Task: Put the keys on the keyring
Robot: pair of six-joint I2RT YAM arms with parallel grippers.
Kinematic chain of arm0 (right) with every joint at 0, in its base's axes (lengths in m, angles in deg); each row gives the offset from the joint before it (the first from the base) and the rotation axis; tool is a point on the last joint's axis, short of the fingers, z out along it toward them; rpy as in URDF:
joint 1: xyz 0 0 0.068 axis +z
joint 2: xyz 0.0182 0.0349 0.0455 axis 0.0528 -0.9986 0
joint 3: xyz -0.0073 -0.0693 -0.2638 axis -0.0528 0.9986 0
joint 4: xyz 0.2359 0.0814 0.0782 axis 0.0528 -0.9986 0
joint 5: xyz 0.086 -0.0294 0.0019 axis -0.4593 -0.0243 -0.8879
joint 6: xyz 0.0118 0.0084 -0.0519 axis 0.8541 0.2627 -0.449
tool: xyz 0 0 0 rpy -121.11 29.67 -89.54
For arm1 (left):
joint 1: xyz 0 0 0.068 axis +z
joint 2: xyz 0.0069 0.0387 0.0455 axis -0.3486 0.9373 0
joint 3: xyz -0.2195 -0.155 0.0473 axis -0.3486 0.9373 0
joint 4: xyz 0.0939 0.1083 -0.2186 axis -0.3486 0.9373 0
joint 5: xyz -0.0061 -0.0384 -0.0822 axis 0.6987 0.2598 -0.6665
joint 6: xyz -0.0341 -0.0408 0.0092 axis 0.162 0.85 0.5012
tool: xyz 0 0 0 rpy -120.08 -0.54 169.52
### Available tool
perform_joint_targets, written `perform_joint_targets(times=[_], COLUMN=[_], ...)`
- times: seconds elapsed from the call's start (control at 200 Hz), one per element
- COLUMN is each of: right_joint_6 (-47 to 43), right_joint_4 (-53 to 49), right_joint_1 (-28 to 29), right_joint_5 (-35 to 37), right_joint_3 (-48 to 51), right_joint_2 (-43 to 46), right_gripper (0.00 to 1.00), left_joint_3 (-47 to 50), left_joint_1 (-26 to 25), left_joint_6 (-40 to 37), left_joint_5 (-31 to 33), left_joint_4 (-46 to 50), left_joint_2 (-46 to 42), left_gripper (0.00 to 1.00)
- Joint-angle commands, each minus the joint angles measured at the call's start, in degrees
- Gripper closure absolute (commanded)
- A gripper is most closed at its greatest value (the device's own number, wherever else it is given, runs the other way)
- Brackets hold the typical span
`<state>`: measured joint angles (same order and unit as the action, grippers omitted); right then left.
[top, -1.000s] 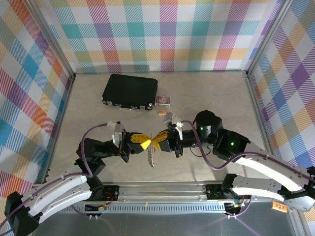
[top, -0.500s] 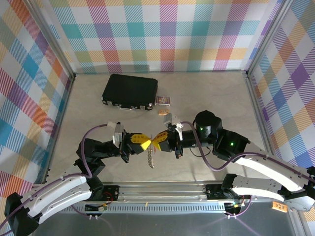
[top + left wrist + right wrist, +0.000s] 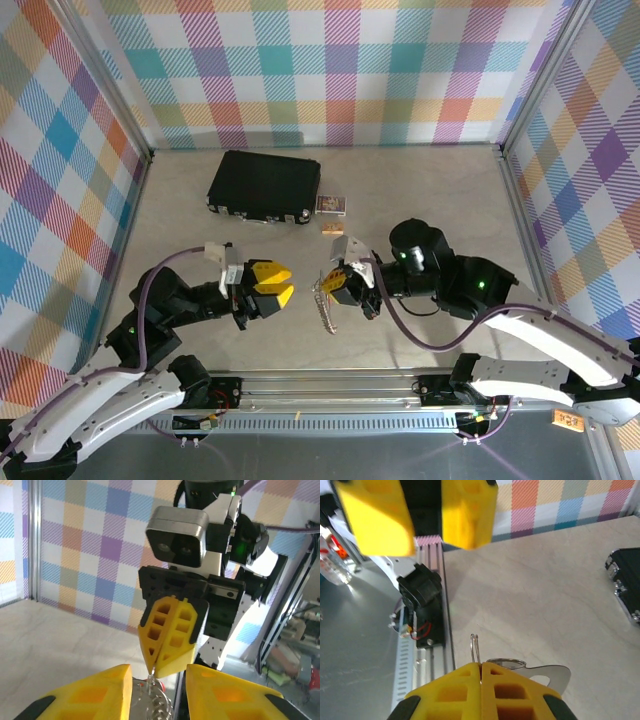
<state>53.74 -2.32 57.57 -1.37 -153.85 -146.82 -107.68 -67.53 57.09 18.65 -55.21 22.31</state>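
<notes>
Plainly the right gripper [image 3: 328, 282] was pressed together on a thin wire ring [image 3: 475, 650], the keys [image 3: 323, 310] dangling just below its tips. Facing it, the left gripper [image 3: 288, 283] stood spread, touching nothing. Beyond the right gripper lay a tan block [image 3: 331, 229], a small card box [image 3: 331, 205] (reddish, pale-edged) and a black case [image 3: 265, 187].

Silvery keys [image 3: 559, 672], black case [image 3: 264, 186], rainbow-plaid walls [image 3: 330, 70], beige table [image 3: 440, 190].

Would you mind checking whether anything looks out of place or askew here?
Nothing looks spilled or damaged. The only oddity: the keys dangle crookedly from the shut fingers of the right gripper, while the left gripper hangs open and empty beside them.
</notes>
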Motion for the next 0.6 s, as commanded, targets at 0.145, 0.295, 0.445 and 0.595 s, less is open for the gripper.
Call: perform_joint_targets(times=[0.145,0.295,0.445,0.595], right_joint_6=[-8.5,-9.58,-10.11,-10.8], right_joint_4=[-12.05,-14.16,-14.18,-14.4], right_joint_1=[0.16,0.3,0.41,0.5], right_joint_5=[0.54,-1.11,-2.37,-2.05], right_joint_3=[-7.78,-9.5,-9.89,-10.32], right_joint_2=[-2.83,-3.89,-4.95,-5.14], right_gripper=[1.0,1.0,1.0,1.0], left_joint_3=[-6.79,-8.22,-8.27,-8.03], left_joint_1=[-0.2,-0.24,-0.27,-0.31], left_joint_6=[-5.67,-7.93,-8.97,-9.4], left_joint_5=[-6.37,-7.01,-8.13,-9.31], left_joint_4=[15.94,17.03,15.02,13.73], left_joint_2=[7.27,10.5,12.15,12.62], left_gripper=[0.64,0.64,0.64,0.65])
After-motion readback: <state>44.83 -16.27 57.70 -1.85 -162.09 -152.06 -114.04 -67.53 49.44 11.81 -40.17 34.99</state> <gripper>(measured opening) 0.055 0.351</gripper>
